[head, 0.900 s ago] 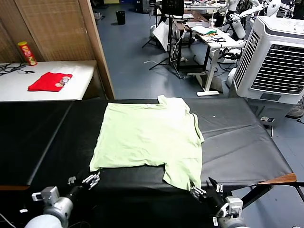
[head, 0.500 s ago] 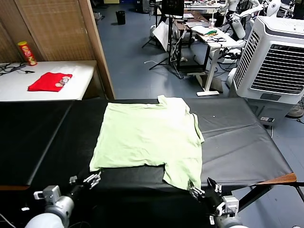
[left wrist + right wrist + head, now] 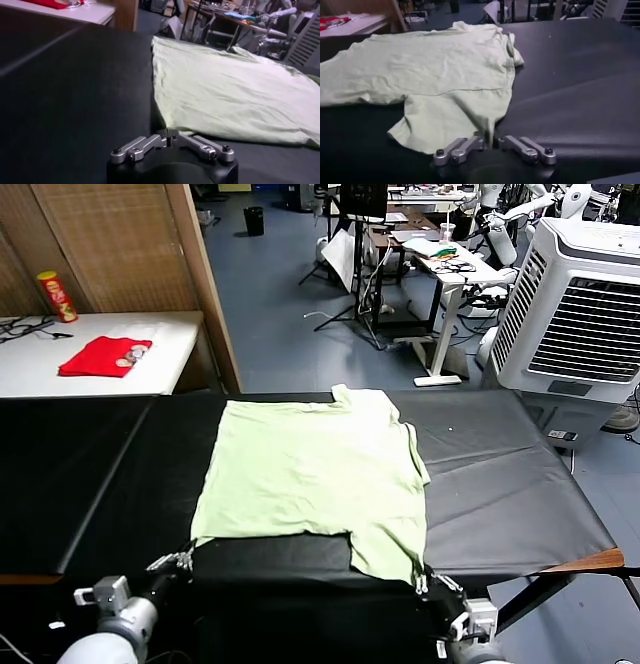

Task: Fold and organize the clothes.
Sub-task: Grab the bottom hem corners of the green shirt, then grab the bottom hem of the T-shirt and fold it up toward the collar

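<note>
1. Pale green T-shirt (image 3: 315, 474) lies flat on the black table (image 3: 520, 484), about mid-width, collar toward the right. One sleeve (image 3: 385, 549) sticks out toward the near edge on the right side.
2. Right gripper (image 3: 428, 586) sits at the near tip of that sleeve. Its fingers are pressed together, and a fold of green cloth runs up between them in the wrist view, so it is pinching the T-shirt's sleeve hem.
3. Left gripper (image 3: 175, 561) is at the T-shirt's near-left corner, fingers pressed together. The wrist view shows the tips at the cloth's edge; whether any fabric is caught there, I cannot tell.
4. Left of the T-shirt and farther back, a white table (image 3: 160, 369) carries a folded red garment (image 3: 105, 355) and a tall snack can (image 3: 57, 295).
5. Right of the T-shirt, beyond the black table, stands a white air cooler (image 3: 575, 309).
</note>
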